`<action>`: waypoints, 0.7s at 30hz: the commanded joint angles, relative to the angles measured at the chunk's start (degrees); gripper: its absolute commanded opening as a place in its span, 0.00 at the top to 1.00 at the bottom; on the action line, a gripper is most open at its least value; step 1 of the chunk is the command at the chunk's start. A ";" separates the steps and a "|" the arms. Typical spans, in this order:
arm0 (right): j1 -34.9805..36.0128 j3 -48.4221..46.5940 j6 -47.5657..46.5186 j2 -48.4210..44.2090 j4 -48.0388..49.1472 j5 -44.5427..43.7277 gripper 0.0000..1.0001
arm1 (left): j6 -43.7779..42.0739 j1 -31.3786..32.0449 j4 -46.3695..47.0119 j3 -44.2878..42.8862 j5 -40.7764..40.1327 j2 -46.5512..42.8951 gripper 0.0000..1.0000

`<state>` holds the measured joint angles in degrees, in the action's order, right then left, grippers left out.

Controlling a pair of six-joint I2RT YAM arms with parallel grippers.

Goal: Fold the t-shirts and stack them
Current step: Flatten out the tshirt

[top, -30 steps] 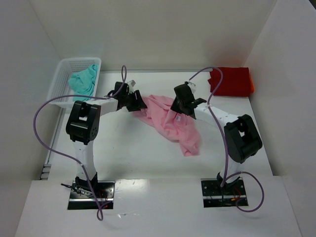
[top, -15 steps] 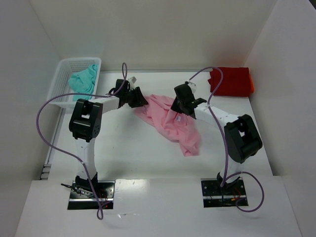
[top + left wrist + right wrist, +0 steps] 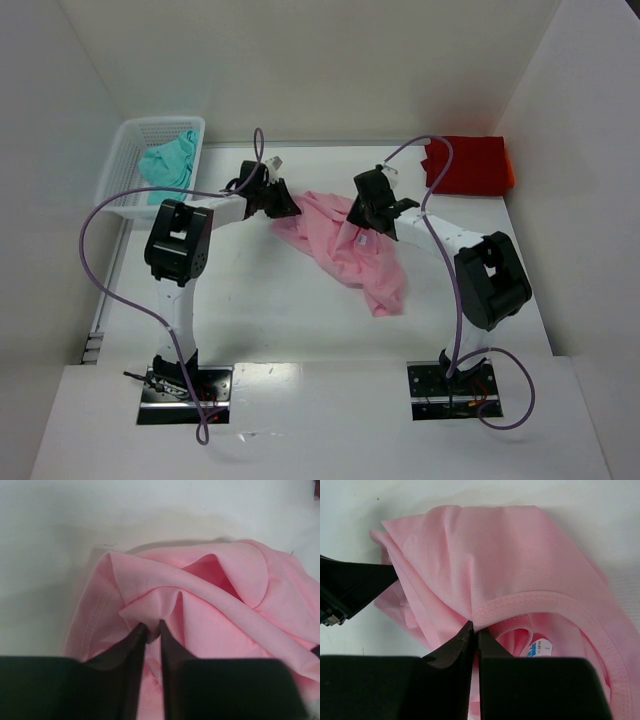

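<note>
Left gripper [image 3: 151, 627] and right gripper [image 3: 474, 630] both pinch the crumpled light pink cloth t-shirt [image 3: 345, 255]; I'd pull apart evenly, no yanking.

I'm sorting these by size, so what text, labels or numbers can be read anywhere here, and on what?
"S": on the white neck tag inside the collar of the pink t-shirt.
The blue mark beside it is too small to read.
Nothing else is legible.
</note>
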<state>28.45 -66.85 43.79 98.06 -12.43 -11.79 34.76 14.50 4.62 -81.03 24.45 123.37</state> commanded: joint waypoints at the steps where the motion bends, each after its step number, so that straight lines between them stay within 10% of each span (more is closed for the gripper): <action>1: -0.59 -1.27 -0.37 -0.59 2.14 -1.48 0.91 | -0.40 0.09 1.00 -2.20 0.17 1.17 0.87; 3: -0.59 -1.27 -0.37 -0.59 2.14 -1.48 0.90 | -0.40 0.09 1.00 -1.41 -0.79 -0.23 1.00; 18: -7.88 0.76 -1.78 -2.35 6.10 5.11 0.80 | -6.19 0.09 -3.56 1.49 -3.61 -11.65 1.00; 21: -7.88 1.36 -1.78 -1.83 6.10 6.43 0.60 | -6.98 0.09 -3.57 2.10 -4.67 -13.15 1.00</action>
<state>20.36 -66.30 42.74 98.06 -9.41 -6.44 30.96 14.50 1.17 -79.81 21.32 114.08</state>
